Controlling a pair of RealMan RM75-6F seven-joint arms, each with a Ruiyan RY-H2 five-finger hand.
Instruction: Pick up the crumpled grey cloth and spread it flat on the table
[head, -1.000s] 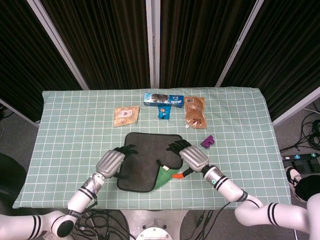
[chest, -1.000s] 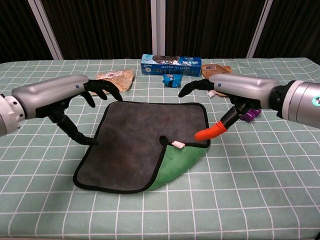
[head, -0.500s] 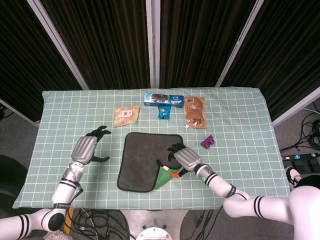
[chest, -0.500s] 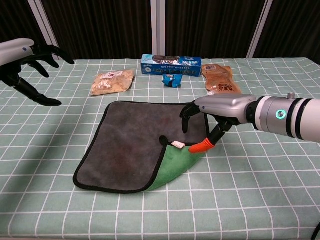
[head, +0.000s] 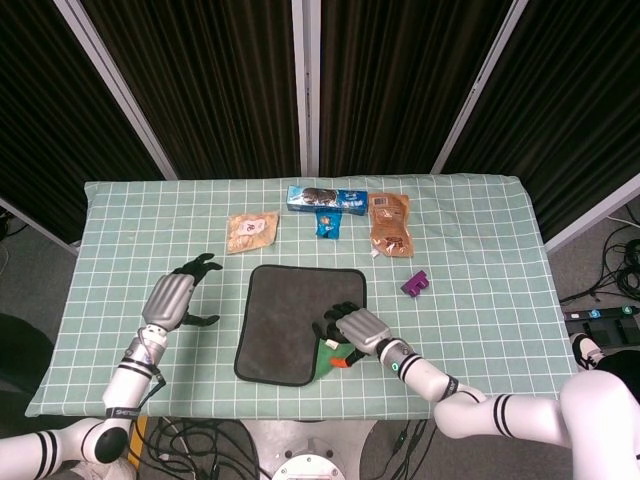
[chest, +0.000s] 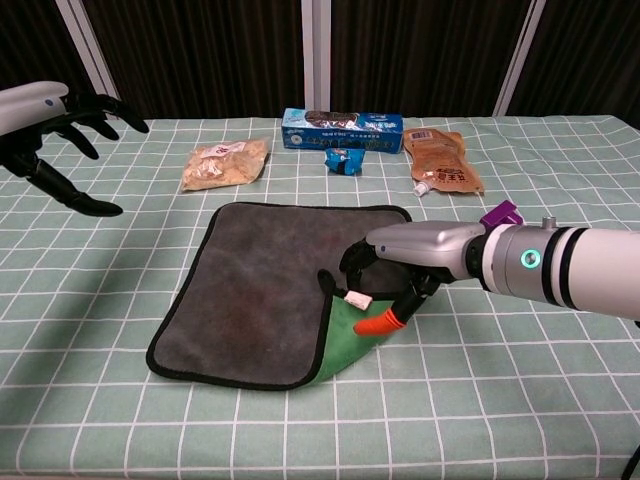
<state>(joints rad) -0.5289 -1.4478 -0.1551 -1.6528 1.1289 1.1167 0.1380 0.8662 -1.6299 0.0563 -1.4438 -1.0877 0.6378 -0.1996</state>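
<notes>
The grey cloth (head: 295, 318) (chest: 268, 275) lies mostly flat at the table's middle. Its near right corner is folded over, showing the green underside (head: 331, 361) (chest: 349, 338) and a white tag (chest: 357, 299). My right hand (head: 357, 328) (chest: 412, 250) sits low over that folded corner. Its dark fingers (chest: 355, 262) curl down onto the grey edge and its orange thumb tip (chest: 378, 324) rests on the green part, apart from the fingers. My left hand (head: 173, 296) (chest: 48, 108) hovers left of the cloth, fingers spread, holding nothing.
Behind the cloth lie a beige snack bag (head: 251, 232) (chest: 226, 163), a blue biscuit box (head: 327, 198) (chest: 342, 130), a small blue packet (head: 328, 224) and a brown pouch (head: 389, 224) (chest: 445, 165). A purple object (head: 415, 284) (chest: 500, 213) sits right of the cloth.
My left hand moved away from above the cloth's left edge and swung out to the left. My right hand slid from the cloth's far right side down onto the folded corner.
</notes>
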